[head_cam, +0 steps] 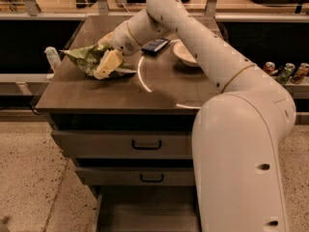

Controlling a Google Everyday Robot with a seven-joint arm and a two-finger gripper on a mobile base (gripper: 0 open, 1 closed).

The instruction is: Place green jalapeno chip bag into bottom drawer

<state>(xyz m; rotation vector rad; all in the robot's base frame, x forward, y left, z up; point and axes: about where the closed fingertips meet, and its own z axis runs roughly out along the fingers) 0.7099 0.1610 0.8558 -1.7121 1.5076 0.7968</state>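
- A small pale bottle-like thing [51,57] stands at the counter's far left edge, well to the left of the white bowl [186,53]. What it is cannot be made out.
- The green jalapeno chip bag [83,58] lies crumpled on the counter [120,93], well left of the bowl and slightly nearer the front. Its long axis runs roughly left to right, towards the bowl.
- The pincer [107,64] is pale yellow and sits against the bag's bowl-side half, touching the foil. It reaches in from the bowl's direction, so most of the bag lies to its left. It is still mostly open, not yet clamped on the bag.
- The bottom drawer [145,216] is pulled out, far below the bowl and forward of it, under two closed black-handled drawers. Its floor shows bare. The drop point looks to be straight down in front of the counter, rightward of the bag.
- A dark phone-like slab [155,46] lies just left of the bowl, between bowl and bag.
- The single white arm [212,57] passes over the bowl and down to its bulky base on the right.
- Drink cans [285,72] stand on a ledge well right of the bowl.
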